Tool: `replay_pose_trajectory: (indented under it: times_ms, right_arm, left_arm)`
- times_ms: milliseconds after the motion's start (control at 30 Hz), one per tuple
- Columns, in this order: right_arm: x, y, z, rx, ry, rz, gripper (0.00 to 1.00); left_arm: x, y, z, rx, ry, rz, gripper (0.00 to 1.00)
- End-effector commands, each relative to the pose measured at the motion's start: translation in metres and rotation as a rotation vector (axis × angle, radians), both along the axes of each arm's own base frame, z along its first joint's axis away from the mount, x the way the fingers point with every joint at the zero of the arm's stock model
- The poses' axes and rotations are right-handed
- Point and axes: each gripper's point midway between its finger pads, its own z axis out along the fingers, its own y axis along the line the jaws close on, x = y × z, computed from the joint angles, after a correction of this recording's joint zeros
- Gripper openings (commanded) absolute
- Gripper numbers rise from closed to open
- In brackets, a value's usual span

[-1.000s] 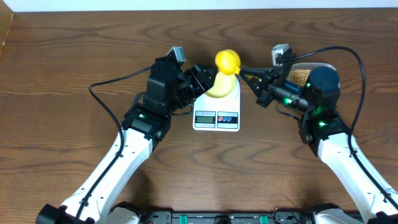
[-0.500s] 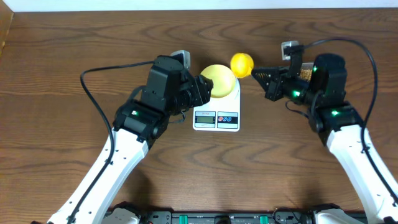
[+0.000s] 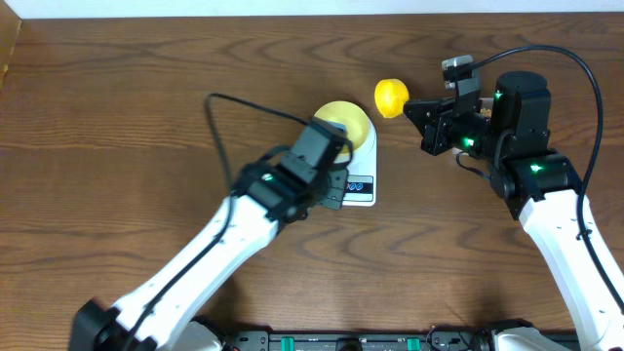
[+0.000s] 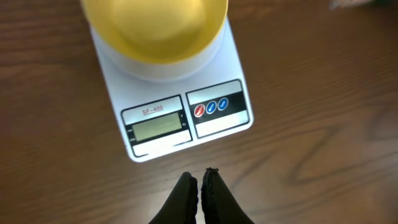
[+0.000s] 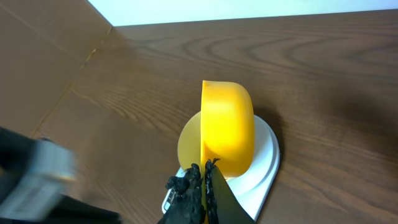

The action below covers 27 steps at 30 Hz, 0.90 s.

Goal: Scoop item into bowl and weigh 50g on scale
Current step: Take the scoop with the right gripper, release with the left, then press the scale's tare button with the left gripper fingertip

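Observation:
The pale yellow-green bowl (image 4: 155, 31) stands on the white scale (image 4: 214, 134), and its inside looks bare. My left gripper (image 4: 200, 180) is shut on nothing, just in front of the scale's front edge and its grey display (image 4: 154, 127). In the overhead view my left arm (image 3: 292, 185) covers the left half of the scale (image 3: 361, 183) below the bowl (image 3: 346, 122). My right gripper (image 5: 204, 167) is shut on the handle of a yellow scoop (image 5: 227, 127), which hangs to the right of the bowl (image 5: 188, 144). The scoop (image 3: 391, 97) shows no contents. The item is hidden.
Brown wooden table (image 3: 117, 117) all round. My right arm (image 3: 517, 127) fills the back right and hides what lies under it. Black cables loop from both arms. A pale wall edge runs along the table's far side (image 3: 292, 8).
My left gripper has shut and swung from the bowl's left side to the front of the scale. The right gripper has carried the scoop from over the bowl off to the right.

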Motion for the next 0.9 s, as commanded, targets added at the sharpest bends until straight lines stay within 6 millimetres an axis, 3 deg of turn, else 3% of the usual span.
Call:
replay_pose_trajectory:
  times_ms: [0,200,433,867]
  right_arm:
    - [0.003,-0.001,0.006,-0.027,-0.038,0.012,0.01]
    - [0.002,-0.001,0.005,-0.03,-0.036,0.013,0.01]
    - [0.002,-0.001,0.005,-0.03,-0.034,0.014,0.01]
    - [0.001,-0.001,0.003,-0.031,-0.025,0.013,0.01]
  left_arm:
    - [0.004,-0.008,-0.034,0.094,0.018,-0.044,0.08]
    - [0.01,-0.021,-0.067,0.195,-0.001,-0.121,0.08]
    - [0.022,-0.034,-0.078,0.222,-0.064,-0.186,0.07]
    - [0.022,-0.036,-0.106,0.275,-0.038,-0.243,0.07]
